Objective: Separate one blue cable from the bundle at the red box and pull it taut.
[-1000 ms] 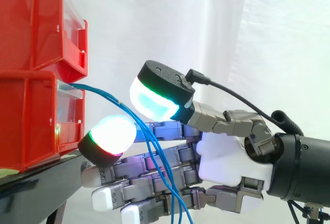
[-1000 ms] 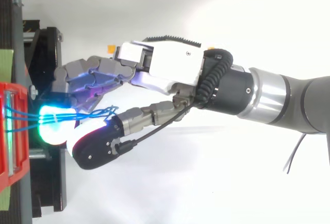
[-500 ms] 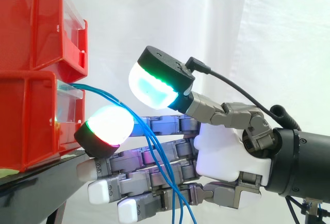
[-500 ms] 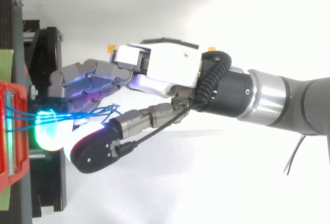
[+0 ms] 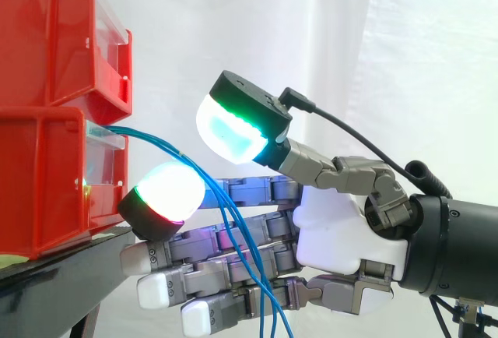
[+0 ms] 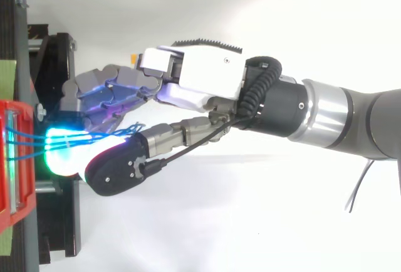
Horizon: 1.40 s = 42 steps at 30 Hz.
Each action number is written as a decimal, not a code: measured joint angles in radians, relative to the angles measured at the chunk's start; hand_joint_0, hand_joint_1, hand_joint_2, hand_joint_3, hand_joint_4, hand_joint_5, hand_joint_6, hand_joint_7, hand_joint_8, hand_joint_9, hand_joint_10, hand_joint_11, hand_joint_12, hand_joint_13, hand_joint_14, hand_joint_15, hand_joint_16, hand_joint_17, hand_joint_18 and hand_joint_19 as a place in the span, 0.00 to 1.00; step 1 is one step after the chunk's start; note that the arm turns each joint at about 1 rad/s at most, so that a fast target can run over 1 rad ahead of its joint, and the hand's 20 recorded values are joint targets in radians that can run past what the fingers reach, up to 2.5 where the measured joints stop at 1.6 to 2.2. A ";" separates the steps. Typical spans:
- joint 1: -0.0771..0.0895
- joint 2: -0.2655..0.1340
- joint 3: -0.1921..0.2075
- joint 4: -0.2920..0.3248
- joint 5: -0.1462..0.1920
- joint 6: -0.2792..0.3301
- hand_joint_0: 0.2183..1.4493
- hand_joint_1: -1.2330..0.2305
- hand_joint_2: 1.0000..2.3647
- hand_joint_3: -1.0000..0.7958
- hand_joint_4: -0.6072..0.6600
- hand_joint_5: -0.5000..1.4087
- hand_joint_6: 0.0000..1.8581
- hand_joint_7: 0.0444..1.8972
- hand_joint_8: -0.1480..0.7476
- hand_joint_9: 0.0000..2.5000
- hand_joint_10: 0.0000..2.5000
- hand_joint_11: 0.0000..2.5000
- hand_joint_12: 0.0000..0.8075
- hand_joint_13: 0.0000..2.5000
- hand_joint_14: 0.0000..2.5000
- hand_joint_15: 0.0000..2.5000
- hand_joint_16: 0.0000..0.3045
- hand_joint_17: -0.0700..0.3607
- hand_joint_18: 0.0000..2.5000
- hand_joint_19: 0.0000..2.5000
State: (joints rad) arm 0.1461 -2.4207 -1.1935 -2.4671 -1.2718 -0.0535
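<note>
The red box (image 5: pixel 47 182) rests on the black stand (image 5: pixel 54 272). From the box's front the blue cables (image 5: pixel 159 145) arc rightward and droop across the bent fingers (image 5: pixel 233 254). Right of the box, the hand (image 5: pixel 342 233) is spread and relaxed, thumb raised above the cables, grasping nothing

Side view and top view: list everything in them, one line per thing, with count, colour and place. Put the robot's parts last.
bins: two, red, stacked at the left on the stand.
cables: several, blue, running out of the lower bin and drooping across the hand's fingers.
stand: one, black, under the bins.
curtain: one, white, behind everything.
hand: one, white palm and grey fingers with glowing pads, open in front of the bins.
arm: one, silver and grey, coming in from the right.
</note>
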 measured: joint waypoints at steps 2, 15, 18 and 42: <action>-0.001 0.000 0.000 0.001 0.000 0.000 0.30 0.42 0.00 0.33 0.68 0.17 0.36 0.57 0.57 0.21 0.00 0.20 0.49 0.28 0.01 0.19 0.17 0.44 0.30 0.21; -0.006 -0.001 0.000 0.003 0.001 -0.010 0.30 0.42 0.01 0.33 0.68 0.17 0.35 0.58 0.58 0.21 0.00 0.20 0.49 0.28 0.01 0.19 0.17 0.44 0.30 0.21; -0.007 -0.001 0.000 0.005 0.003 -0.017 0.30 0.41 0.01 0.33 0.68 0.17 0.35 0.58 0.58 0.21 0.00 0.20 0.49 0.28 0.01 0.19 0.17 0.44 0.31 0.21; -0.011 -0.001 0.000 -0.002 0.002 -0.023 0.32 0.40 0.01 0.35 0.67 0.17 0.37 0.56 0.58 0.21 0.00 0.20 0.49 0.29 0.01 0.19 0.17 0.44 0.31 0.21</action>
State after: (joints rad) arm 0.1354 -2.4219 -1.1935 -2.4695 -1.2702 -0.0767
